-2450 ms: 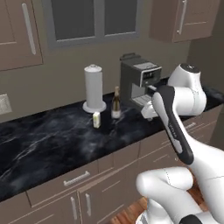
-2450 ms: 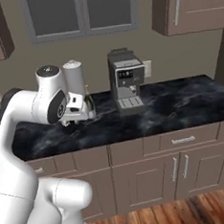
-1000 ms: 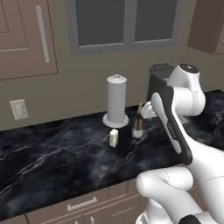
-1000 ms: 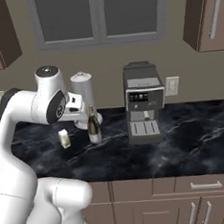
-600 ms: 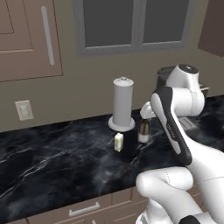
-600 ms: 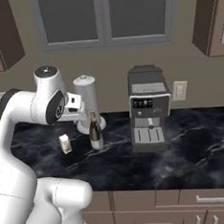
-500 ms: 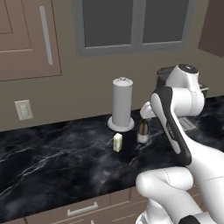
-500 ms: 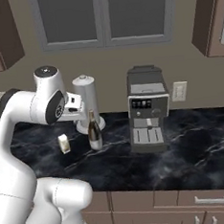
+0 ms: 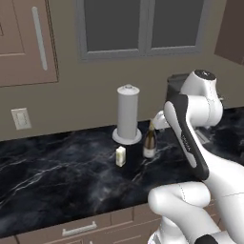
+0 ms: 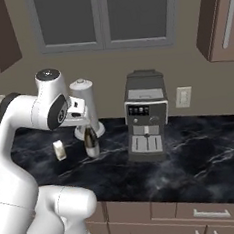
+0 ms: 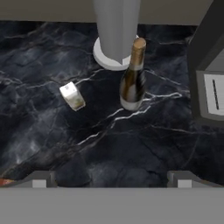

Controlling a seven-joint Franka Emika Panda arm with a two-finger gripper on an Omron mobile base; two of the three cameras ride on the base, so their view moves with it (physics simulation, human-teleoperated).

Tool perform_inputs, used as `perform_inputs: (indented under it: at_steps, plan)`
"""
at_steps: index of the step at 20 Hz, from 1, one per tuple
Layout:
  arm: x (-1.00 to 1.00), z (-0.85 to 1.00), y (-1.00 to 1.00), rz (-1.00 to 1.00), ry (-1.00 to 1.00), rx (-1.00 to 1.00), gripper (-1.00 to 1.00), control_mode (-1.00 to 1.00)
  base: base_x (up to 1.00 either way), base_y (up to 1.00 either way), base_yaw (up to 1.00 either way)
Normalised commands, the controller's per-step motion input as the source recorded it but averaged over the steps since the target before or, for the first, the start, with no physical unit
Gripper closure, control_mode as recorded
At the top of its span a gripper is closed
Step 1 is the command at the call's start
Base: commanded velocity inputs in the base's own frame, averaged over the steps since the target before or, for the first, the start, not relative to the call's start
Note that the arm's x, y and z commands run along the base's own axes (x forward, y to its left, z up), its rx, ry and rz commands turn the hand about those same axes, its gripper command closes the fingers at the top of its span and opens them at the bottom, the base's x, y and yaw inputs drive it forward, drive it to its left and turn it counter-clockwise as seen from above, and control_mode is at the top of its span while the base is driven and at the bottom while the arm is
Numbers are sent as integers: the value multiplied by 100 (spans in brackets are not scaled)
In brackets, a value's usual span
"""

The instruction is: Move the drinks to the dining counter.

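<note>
Black white-veined marble worktop (image 11: 52, 131) lies below the spread, empty pincer (image 11: 109, 177). Ahead of it stands a dark glass wine bottle with a cream label (image 11: 132, 78), lettering unreadable. Left of the bottle sits a small white-yellow carton (image 11: 72, 96); beyond both, a tall grey paper-towel cylinder (image 11: 116, 30); rightward, a grey coffee machine (image 11: 210, 74).

We see two of the drinks on a black white-veined marble worktop (image 9: 57, 176). A dark glass wine bottle with a cream label (image 9: 150, 141) (image 10: 91, 140) (image 11: 132, 78) stands upright just in front of a tall grey cylinder's base. Beside it, apart, stands a small white-yellow carton (image 9: 120, 156) (image 10: 59, 150) (image 11: 72, 96), also upright. We cannot read either label.
</note>
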Motion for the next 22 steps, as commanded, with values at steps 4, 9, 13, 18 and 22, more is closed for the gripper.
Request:
perform_inputs:
  at_steps: [4, 9, 13, 18, 22]
  plan:
    - [0, 0, 0, 0, 0, 0, -100, 100, 96, -11, 0]
    - [0, 0, 0, 0, 0, 0, -100, 100, 100, -5, -1]
    - [0, 0, 0, 0, 0, 0, -100, 100, 100, -21, -10]
    - [0, 0, 0, 0, 0, 0, -100, 100, 100, -17, -24]
    - [0, 0, 0, 0, 0, 0, -100, 100, 77, -3, -33]
